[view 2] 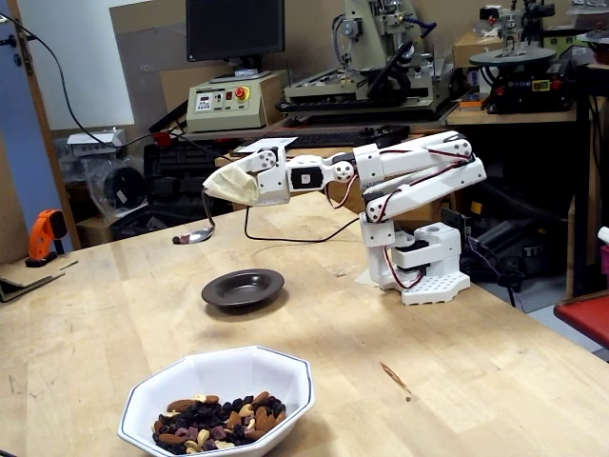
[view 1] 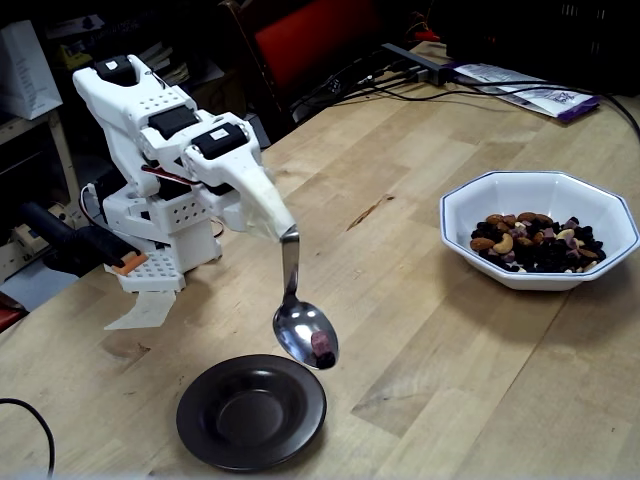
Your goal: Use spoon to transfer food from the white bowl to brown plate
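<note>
spoon (view 1: 305,333): hanging from taped gripper (view 1: 262,207), fingers hidden so grip unclear, carrying food (view 1: 322,345)
brown plate (view 1: 251,411): lying just below-left of spoon in this view

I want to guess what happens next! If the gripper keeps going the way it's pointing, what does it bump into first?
Probably the brown plate. The gripper points down, with the spoon leading, near the plate's rim. Depth is unclear, so it may meet the table instead.

Orange drill (view 2: 44,235), dark monitor (view 2: 234,29), control box (view 2: 226,103) beyond the wooden table (view 2: 495,381)
</note>
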Available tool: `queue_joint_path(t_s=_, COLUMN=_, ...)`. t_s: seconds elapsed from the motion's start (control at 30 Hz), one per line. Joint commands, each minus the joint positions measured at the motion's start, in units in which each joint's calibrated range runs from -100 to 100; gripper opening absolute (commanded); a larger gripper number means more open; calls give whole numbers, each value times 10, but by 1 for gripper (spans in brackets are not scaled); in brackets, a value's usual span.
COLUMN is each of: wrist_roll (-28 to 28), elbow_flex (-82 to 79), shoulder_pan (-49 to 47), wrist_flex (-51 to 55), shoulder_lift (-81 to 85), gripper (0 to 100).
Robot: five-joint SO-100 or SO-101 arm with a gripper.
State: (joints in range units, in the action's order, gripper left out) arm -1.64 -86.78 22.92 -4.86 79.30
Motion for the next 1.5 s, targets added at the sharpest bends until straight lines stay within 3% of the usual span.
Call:
queue_joint_path(t_s=0.0, wrist_roll=0, elbow_flex=1, shoulder_pan=6, wrist_flex=37, shoulder_lift=65, gripper=4)
queue_joint_path(t_s=0.6, wrist_roll=0, elbow_flex=-37, shoulder_pan=7, wrist_flex=197, shoulder_lift=202, gripper=4)
queue_joint_path(t_s=1.47, wrist_roll=0, elbow_flex=-53, shoulder_pan=6, wrist_flex=205, shoulder_lift=202, gripper=4)
